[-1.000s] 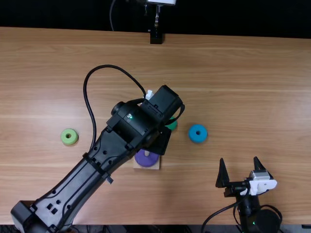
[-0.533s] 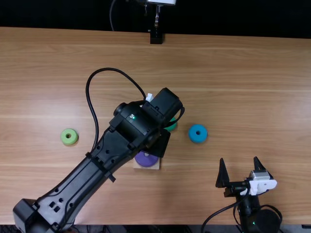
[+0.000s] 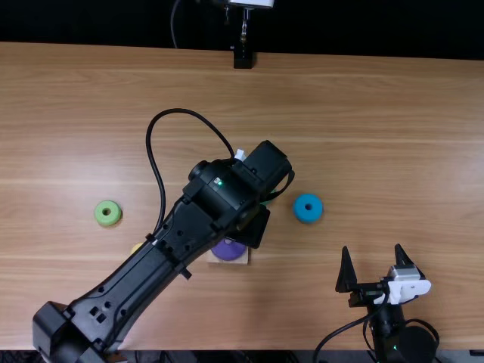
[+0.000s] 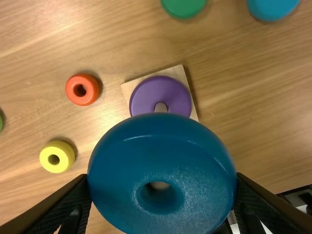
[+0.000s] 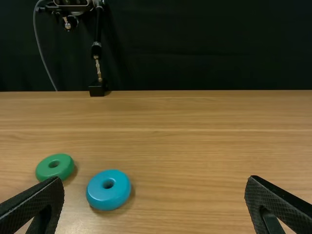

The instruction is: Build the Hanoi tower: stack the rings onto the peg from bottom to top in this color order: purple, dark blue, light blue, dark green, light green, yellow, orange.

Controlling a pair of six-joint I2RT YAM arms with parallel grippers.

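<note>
Right now you have one ring placed and a second in hand: the thick purple ring sits around the wooden peg on its square, pale wooden base, so the bottom of the tower is done. Your left end effector is closed about the glossy dark blue ring, one finger on either side, and carries it right over the peg as the left wrist view has it, with the peg's lower part showing past the ring's rim. I'd count that layer as under way, since the ring isn't on the peg; it looks ready for you to lower and release it. After that you have five rings to stack, all lying loose on the light brown wooden tabletop: the light blue ring next, then the dark green ring near it, the small light green ring well apart from them, the small yellow ring, and lastly the small orange ring. Your right end effector stands empty with its fingers wide apart, so by my reckoning you're early in the build, with most of the colour order ahead of you
</note>
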